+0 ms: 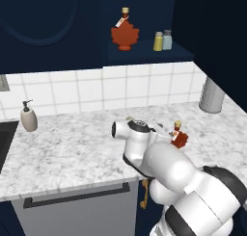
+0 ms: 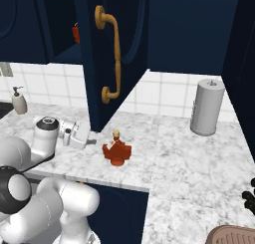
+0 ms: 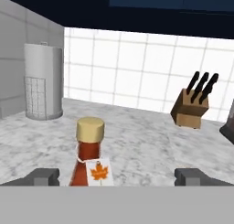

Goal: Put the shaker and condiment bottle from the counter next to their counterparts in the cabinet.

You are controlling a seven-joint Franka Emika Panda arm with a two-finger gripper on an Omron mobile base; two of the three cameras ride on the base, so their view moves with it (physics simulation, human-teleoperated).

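Observation:
The red-orange maple-leaf condiment bottle [image 1: 179, 137] [image 2: 117, 151] stands upright on the marble counter. In the hand view the bottle [image 3: 89, 159] rises between my wide-apart fingertips [image 3: 44, 176], a little left of centre. My gripper [image 3: 117, 176] [image 2: 91, 140] is open and level with the bottle, just short of it. On the navy cabinet's shelf [image 1: 149, 54] the yellow-green shaker [image 1: 157, 41] stands touching-close beside the pale blue-grey shaker [image 1: 167, 39]. The second leaf bottle [image 1: 125, 35] stands to their left.
The open cabinet door [image 2: 124, 44] with a gold handle hangs above the counter bottle. A grey paper towel roll [image 1: 211, 95] [image 2: 206, 107] [image 3: 43, 83] stands at the back right. A soap dispenser [image 1: 28, 117] sits by the sink. A knife block [image 3: 192, 104] is beyond.

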